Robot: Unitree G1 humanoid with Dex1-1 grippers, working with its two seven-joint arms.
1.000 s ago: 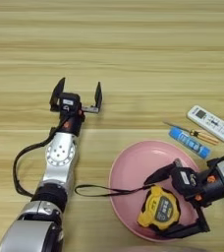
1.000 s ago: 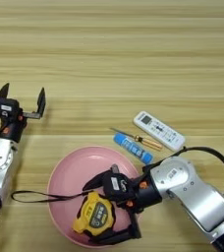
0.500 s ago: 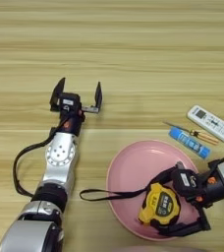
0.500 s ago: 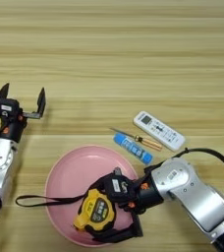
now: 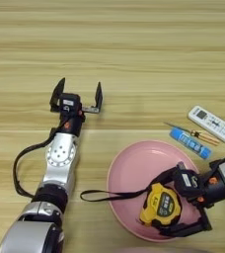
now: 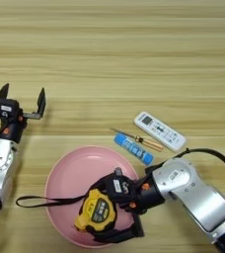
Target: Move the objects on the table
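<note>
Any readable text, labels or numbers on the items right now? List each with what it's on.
None can be read.
Tape measure: dark face label, print too blurred.
Blue tube: pale marking, illegible.
White remote: buttons and a small display, no legible characters.
Left gripper: white label, unreadable.

Tape measure [image 5: 162, 209] sitting in plate [image 5: 129, 173], cord [image 5: 104, 195] trailing left over rim | tube [image 5: 190, 143], screwdriver [image 5: 196, 133], remote [image 5: 213, 125] lying behind plate, right | left gripper [image 5: 77, 96] hovering far left on table [image 5: 134, 49]
</note>
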